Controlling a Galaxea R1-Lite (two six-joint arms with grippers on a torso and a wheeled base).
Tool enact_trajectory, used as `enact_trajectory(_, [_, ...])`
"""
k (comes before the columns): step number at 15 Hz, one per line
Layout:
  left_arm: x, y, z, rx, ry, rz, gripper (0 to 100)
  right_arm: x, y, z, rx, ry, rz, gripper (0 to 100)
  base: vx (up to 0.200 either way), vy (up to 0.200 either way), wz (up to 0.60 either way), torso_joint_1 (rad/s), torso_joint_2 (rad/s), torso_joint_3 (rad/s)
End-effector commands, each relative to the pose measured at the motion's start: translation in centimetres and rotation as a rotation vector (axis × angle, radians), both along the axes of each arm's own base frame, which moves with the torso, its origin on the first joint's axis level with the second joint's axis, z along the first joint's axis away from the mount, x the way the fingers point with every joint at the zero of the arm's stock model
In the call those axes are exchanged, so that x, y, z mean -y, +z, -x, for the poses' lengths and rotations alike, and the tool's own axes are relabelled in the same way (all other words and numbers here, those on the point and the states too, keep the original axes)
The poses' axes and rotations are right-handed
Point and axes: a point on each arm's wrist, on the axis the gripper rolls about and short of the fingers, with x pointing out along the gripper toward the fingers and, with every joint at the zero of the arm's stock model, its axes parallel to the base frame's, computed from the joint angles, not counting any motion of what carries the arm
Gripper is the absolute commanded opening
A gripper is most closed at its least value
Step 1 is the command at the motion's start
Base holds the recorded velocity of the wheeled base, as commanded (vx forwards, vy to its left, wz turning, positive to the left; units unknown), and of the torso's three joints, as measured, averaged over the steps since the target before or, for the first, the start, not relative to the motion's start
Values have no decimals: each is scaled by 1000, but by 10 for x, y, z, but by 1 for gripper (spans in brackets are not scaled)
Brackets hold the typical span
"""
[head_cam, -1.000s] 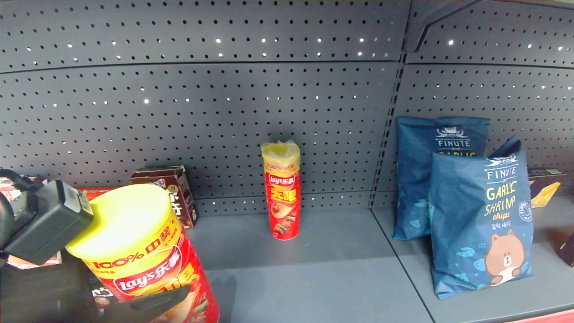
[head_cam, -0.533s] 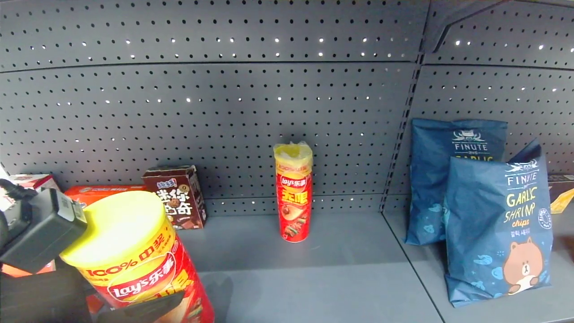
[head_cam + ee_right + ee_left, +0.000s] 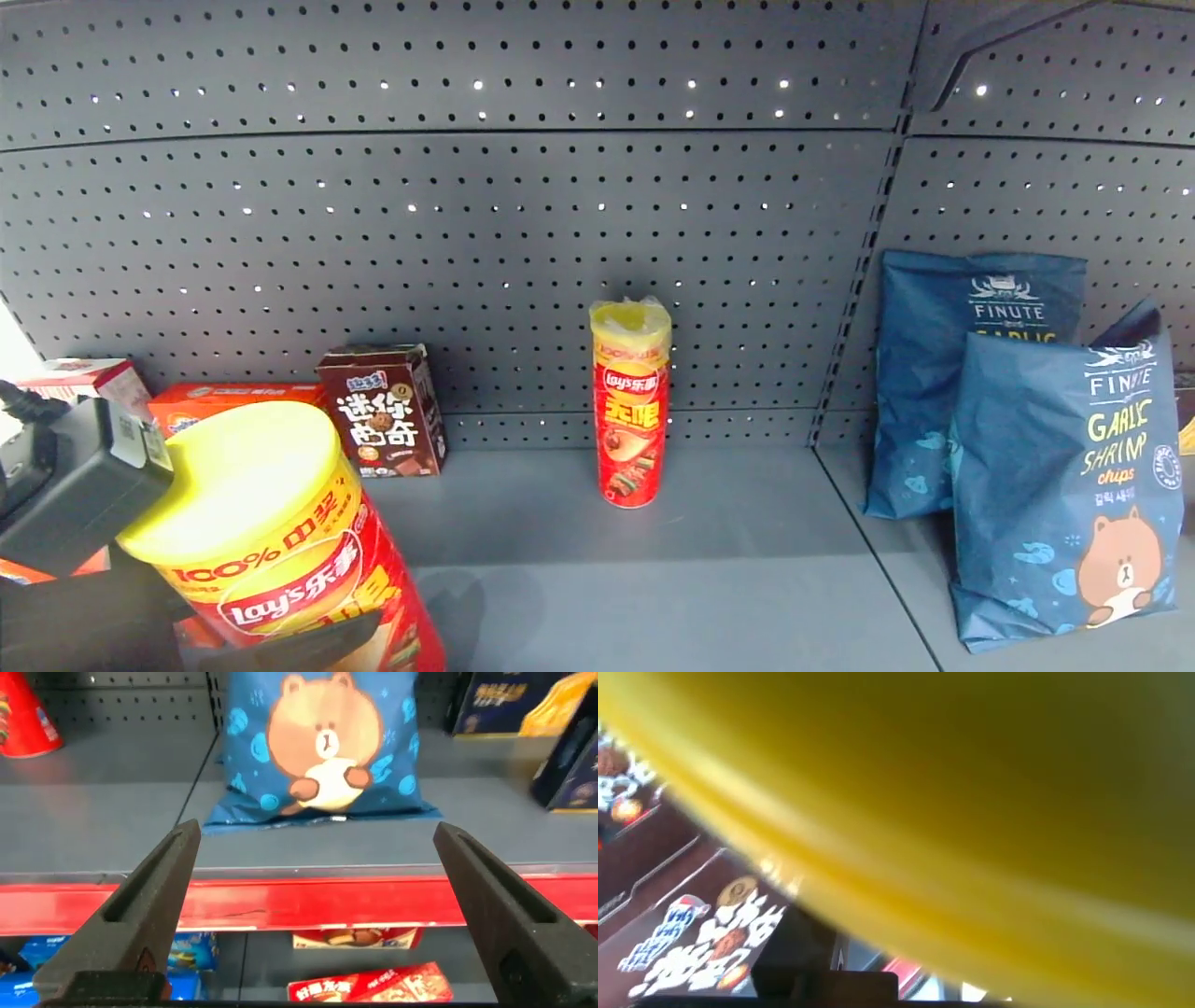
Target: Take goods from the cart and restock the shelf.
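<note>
My left gripper [image 3: 210,621] is shut on a red chips can with a yellow lid [image 3: 280,541], held tilted at the lower left in front of the shelf. Its yellow lid [image 3: 971,793] looms close in the left wrist view. A second, same-looking chips can [image 3: 631,401] stands upright at the back of the grey shelf board [image 3: 709,560]. My right gripper [image 3: 318,905] is open with nothing between its fingers [image 3: 140,905], in front of the shelf's red front edge [image 3: 280,917].
A brown snack box [image 3: 383,411] and an orange box [image 3: 215,401] stand at the shelf's back left. Two blue shrimp-chip bags [image 3: 1064,476] lean in the right bay; one bear-printed bag [image 3: 322,747] lies beyond my right gripper. More goods [image 3: 374,985] sit on the shelf below.
The whole head picture has shifted to the right, so the camera has turned left. The left gripper still holds the can in the same place in the picture.
</note>
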Motion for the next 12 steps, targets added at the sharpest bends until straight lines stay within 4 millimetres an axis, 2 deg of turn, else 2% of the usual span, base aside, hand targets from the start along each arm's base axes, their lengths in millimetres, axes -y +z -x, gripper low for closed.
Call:
enact_trajectory(1, [0,1,0,5,-1,3,0,0,0,0,0,0,0,100,0,0,0,0,0,0])
enact_trajectory(3, [1,1,0,5,-3,3,0,0,1,-2,-30,6,-3,100,0,0,0,0,0,0])
enact_trajectory(5, [1,1,0,5,-7,3,0,0,2,-5,-67,-66,-48,100,0,0,0,0,0,0])
enact_trajectory(6, [2,2,-1,7,-8,3,0,0,9,-5,-58,-28,-24,100,0,0,0,0,0,0])
enact_trajectory(7, [2,2,-2,7,-9,1,0,-1,77,-6,27,31,-66,100,0,0,0,0,0,0])
enact_trajectory(9, [4,0,-4,-7,-12,-7,0,-2,145,-29,1,89,-84,100,0,0,0,0,0,0])
enact_trajectory(11, [5,0,-3,-5,-24,-6,0,-4,154,-41,-37,214,77,100,0,0,0,0,0,0])
enact_trajectory(12, [6,2,-4,-1,-22,-4,0,-7,162,-57,-79,259,86,100,0,0,0,0,0,0])
